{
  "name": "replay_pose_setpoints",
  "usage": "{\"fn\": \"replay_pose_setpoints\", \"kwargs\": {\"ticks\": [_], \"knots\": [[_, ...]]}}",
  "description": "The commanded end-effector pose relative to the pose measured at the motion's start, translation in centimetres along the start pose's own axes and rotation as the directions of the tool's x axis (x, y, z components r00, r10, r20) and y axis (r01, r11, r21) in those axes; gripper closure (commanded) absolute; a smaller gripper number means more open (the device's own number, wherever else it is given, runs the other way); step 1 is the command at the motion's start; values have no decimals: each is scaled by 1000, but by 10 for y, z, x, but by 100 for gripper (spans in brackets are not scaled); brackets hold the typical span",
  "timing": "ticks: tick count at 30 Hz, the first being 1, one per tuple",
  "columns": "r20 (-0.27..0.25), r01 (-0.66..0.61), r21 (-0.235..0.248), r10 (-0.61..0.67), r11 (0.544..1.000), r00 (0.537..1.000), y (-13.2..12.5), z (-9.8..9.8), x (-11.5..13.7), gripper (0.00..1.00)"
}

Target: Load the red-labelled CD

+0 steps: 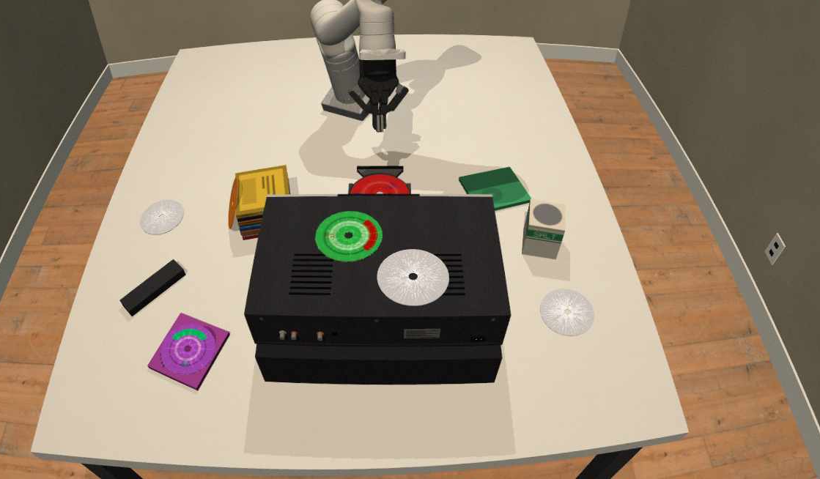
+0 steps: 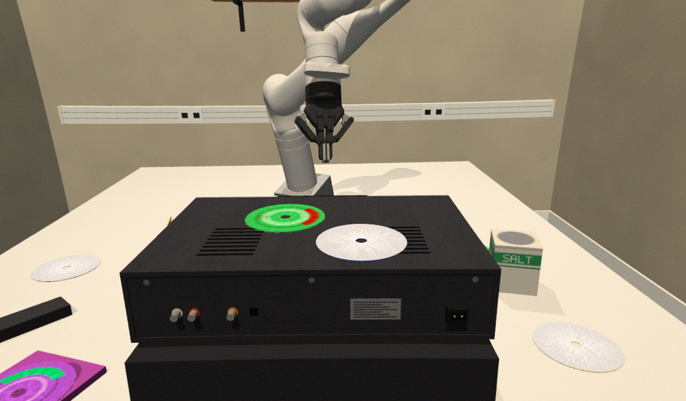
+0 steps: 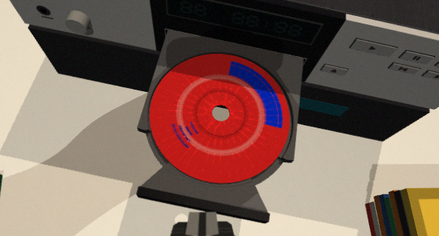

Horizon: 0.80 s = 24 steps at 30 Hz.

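A pale table top (image 1: 460, 410) (image 2: 485, 198) spreads out under plain walls, wooden floor (image 1: 656, 178) showing on both sides, and here in the thick of it stands the CD player (image 1: 436, 220) (image 2: 265, 263) (image 3: 114, 30), its back to the exterior view and its tray (image 1: 379, 171) (image 3: 235, 201) out! In that tray lies the red-labelled CD (image 1: 371, 182) (image 3: 205, 163), label up, looking flat in the round recess, blue band on show.

And the gripper (image 1: 379, 127) (image 2: 325, 159) (image 3: 203, 224)? Fingers pressed together, nothing between them, pointing down above the table on the arm's side of the tray, apart from the disc. The tray is open, so closing it is still to do!

Up on the player's lid, a green disc (image 1: 329, 244) (image 2: 265, 221) sits beside a silver disc (image 1: 401, 291) (image 2: 340, 246). Over by one side, yellow-topped stacked cases (image 1: 261, 187) (image 3: 425, 212); across the way, a green case (image 1: 496, 181) lies near the salt box (image 1: 544, 234) (image 2: 514, 268). And out near the black bar (image 1: 152, 287) (image 2: 26, 321), a purple disc (image 1: 201, 359) (image 2: 51, 383) rests on its magenta case (image 1: 218, 339) (image 2: 88, 367)!
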<state>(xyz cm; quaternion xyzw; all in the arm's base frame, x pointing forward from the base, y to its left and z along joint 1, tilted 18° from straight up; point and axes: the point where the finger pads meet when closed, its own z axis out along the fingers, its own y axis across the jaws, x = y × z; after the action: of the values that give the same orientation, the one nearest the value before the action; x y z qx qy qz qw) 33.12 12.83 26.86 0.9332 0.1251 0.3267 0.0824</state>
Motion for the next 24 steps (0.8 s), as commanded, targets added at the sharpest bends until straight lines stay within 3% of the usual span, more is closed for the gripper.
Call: {"fn": "replay_pose_setpoints", "kwargs": {"ticks": [1, 24], "knots": [[13, -21, -5, 21, 1000, 1000, -2, 1, -2, 90], [34, -133, -16, 134, 991, 990, -6, 1, -5, 90]]}}
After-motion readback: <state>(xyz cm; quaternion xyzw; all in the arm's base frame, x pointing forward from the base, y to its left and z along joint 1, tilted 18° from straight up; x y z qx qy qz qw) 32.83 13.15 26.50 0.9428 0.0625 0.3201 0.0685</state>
